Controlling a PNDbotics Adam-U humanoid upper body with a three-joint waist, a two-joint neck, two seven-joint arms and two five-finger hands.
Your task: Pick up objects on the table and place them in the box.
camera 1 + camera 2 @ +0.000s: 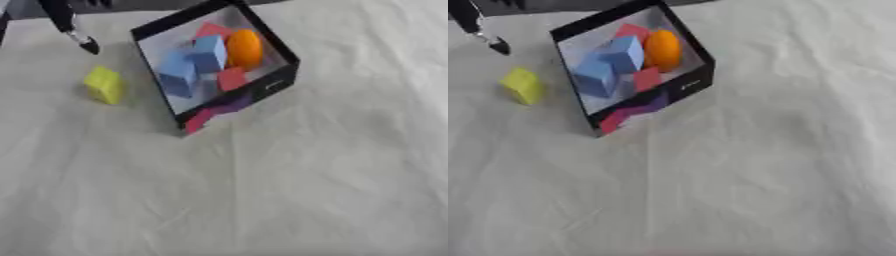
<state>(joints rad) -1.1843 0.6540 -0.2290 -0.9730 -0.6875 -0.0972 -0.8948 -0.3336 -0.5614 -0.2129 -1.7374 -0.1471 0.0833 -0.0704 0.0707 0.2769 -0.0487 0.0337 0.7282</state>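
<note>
Box (280,80), twelve o'clock: blue blocks (194,62), red blocks (231,78), orange ball (244,48) inside. Yellow block (104,85) outstanding, ten o'clock. Left robot hand (77,35) beyond it, finger state indiscernible.

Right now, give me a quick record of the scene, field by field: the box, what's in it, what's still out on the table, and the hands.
box: black box, open top, on the white cloth
inside the box: two blue blocks, an orange round object, red blocks
still outside: yellow block, on the cloth left of the box, apart from it
left hand: only dark fingers show at the upper left, above the yellow block, not touching it; open or shut cannot be told
right hand: not in view
</note>
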